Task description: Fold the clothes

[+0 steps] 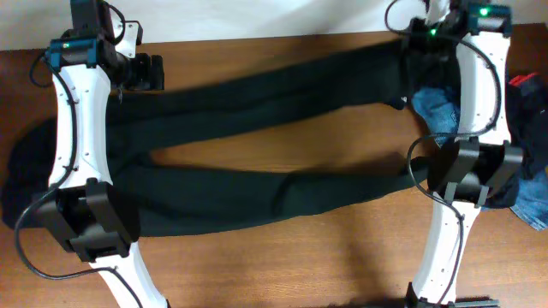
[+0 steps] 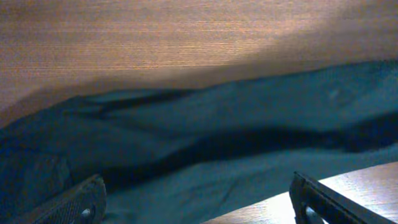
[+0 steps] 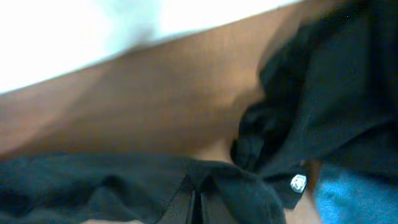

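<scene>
Your right gripper [image 3: 196, 206] is closed tight, its two fingers pressed together with a fold of black fabric pinched at the tips. In the overhead view it sits at the far right of the table, on the end of the upper leg of the black trousers [image 1: 257, 94]. Just right of the fingers, the wrist view shows one small silver snap [image 3: 298, 182] on more black cloth, and beyond it a patch of the blue denim jeans [image 3: 348, 193]. Your left gripper [image 2: 199, 210] is spread wide, with one finger at each lower corner of its view and nothing between them. It hangs over the trousers near the far left. There is one pair of trousers, and its two legs lie in a long sideways V across the wooden table [image 1: 231, 154]. The legs are joined at the left, where dark cloth reaches the table's left edge, and they run apart towards the right. One heap lies at the right edge, under your right arm. It is made up of the jeans, dark cloth and one red piece [image 1: 524, 81]. Bare wood shows in the wedge between the legs, along the near edge, and in a strip at the far left. A white surface [image 1: 257, 17] lies beyond the far edge.
</scene>
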`<control>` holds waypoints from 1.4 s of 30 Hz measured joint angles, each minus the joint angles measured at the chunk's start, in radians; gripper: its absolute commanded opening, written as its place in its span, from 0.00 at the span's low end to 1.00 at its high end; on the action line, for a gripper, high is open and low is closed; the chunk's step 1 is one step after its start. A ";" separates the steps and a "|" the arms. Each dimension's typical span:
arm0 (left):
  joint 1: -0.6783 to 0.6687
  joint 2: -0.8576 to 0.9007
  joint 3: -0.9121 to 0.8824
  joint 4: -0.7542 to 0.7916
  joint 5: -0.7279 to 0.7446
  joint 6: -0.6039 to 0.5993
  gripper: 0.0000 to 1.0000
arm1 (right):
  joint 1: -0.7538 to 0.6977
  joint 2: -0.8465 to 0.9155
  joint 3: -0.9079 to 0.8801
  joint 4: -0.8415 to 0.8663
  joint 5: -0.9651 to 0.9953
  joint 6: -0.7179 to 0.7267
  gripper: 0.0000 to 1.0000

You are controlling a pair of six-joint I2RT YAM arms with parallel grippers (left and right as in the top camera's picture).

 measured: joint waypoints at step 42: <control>0.000 -0.182 0.064 -0.343 0.028 0.022 0.99 | 0.006 -0.410 0.015 -0.463 0.216 -0.005 0.98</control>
